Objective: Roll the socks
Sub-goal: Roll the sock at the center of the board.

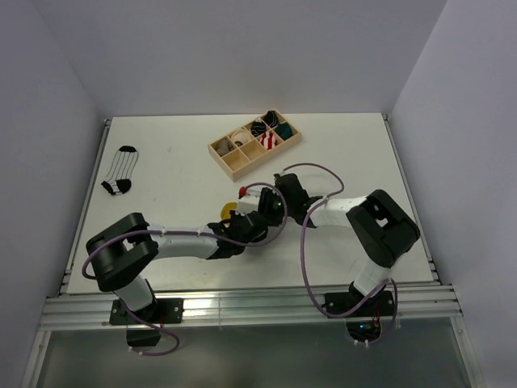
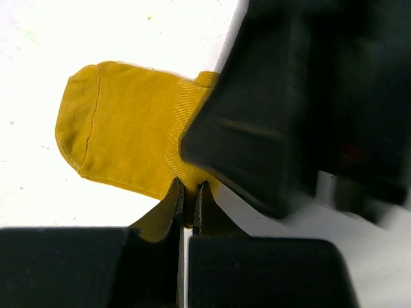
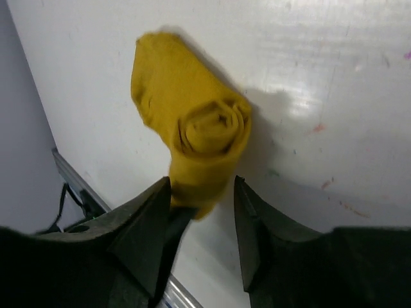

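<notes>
L jaws clenched on yellow sock (image 2: 128,128) edge; R jaws released, apart round its rolled end. Sock lies mid counter (image 1: 347,153), striped sock (image 1: 121,171) far left. Risk I see: roll springs loose w/o R grip.

Top cam gives me a white table (image 1: 347,153) w/ a wooden divider box (image 1: 237,166) sitting at an angle toward the back, approx centre. Its cells hold rolled bundles: a red/white striped one (image 1: 268,141), a teal one (image 1: 283,129) in the next cell, a black one (image 1: 271,120) behind, pale ones (image 1: 241,134) further left. Grey walls (image 1: 242,48) on 3 sides, metal rail (image 1: 258,307) along the near edge. On the right wrist cam I see faint reddish specks (image 3: 319,128) on the tabletop.
</notes>
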You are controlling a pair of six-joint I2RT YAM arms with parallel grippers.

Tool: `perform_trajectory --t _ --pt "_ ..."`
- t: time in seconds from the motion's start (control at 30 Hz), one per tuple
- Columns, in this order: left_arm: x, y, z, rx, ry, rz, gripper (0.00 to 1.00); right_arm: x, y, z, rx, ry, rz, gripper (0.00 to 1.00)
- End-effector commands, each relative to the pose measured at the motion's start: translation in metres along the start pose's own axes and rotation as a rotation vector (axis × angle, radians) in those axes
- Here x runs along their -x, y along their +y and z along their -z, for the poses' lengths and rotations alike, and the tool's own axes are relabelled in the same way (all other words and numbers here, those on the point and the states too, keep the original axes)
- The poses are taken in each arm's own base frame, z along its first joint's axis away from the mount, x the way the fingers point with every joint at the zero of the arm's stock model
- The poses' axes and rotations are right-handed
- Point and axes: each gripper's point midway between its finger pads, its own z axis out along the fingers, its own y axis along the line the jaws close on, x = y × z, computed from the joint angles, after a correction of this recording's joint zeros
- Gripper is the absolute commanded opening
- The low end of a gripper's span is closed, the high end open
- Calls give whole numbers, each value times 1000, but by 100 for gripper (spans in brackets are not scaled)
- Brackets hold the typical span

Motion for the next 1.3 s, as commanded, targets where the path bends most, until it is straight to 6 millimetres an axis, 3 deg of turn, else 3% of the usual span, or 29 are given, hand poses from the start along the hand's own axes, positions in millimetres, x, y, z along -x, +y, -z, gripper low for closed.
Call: perform_trajectory --t 0.0,0.03,0.07,0.13,0.17,0.3,0.33,0.5,0.97,1.03,1.2,1.27 --pt "-3 -9 7 -149 75 119 1 13 35 22 170 -67 4 53" --pt "-9 -13 11 -207 116 136 1 18 36 26 179 -94 -2 56" --pt "4 -11 13 -238 101 186 1 18 30 28 177 -111 -20 60" --pt "3 -17 23 -344 146 240 1 27 36 36 212 -165 -18 67" --pt "8 -10 21 -356 151 281 1 28 33 38 214 -186 -20 69" --pt "18 -8 25 -500 204 409 1 28 30 35 225 -202 -37 70" --pt "21 1 21 -499 209 441 1 27 27 33 223 -201 -43 70" --pt "21 3 19 -598 316 525 1 24 20 19 216 -179 -77 70" --pt "-18 16 -11 -619 496 698 1 20 -2 -12 144 -147 -83 66" --pt "-21 17 -14 -609 510 700 1 22 -1 -14 144 -146 -73 63" --pt "-22 22 -17 -568 506 676 2 21 -8 -16 109 -140 -58 31" --pt "-22 29 -20 -525 484 658 10 21 -10 -15 91 -134 -43 17"
